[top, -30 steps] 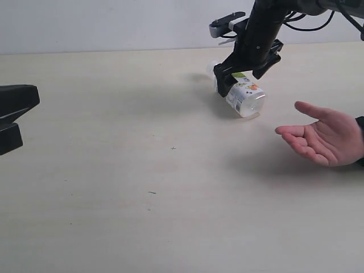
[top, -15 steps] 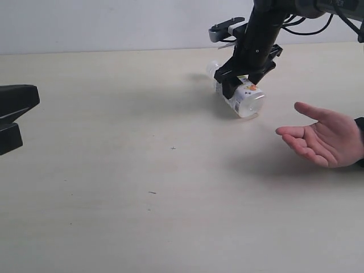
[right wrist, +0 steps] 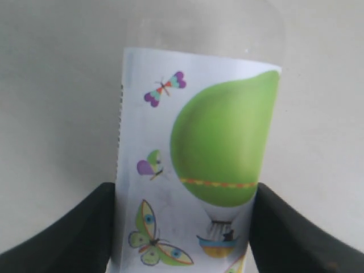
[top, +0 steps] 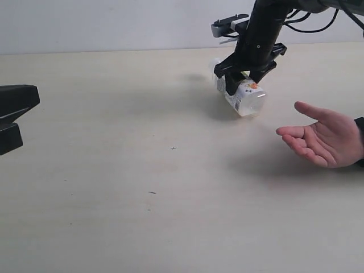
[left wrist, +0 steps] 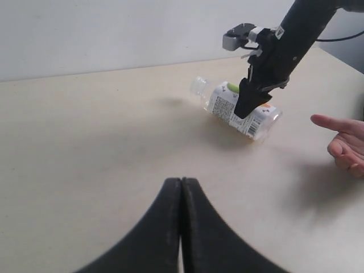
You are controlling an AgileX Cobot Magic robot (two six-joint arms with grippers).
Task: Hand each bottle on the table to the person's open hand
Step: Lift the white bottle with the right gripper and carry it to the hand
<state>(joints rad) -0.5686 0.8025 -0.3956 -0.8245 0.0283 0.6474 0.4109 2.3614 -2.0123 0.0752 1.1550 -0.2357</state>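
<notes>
Only one bottle shows, a clear one with a white cap and a white label printed with a green balloon and butterflies. It lies on its side low over the table. My right gripper is shut on its label, a black finger on each side of the bottle. The person's open hand rests palm up to the right of the bottle, a short gap away. My left gripper is shut and holds nothing, far off at the left edge. The other bottles are out of view.
A pale wall runs behind the table's far edge. A few tiny dark specks mark the tabletop. The left wrist view shows the bottle, the right arm and the hand beyond the left gripper.
The right wrist has turned slightly and shifted a little to the right, the bottle now in its grip. The hand and the left gripper have not moved.
</notes>
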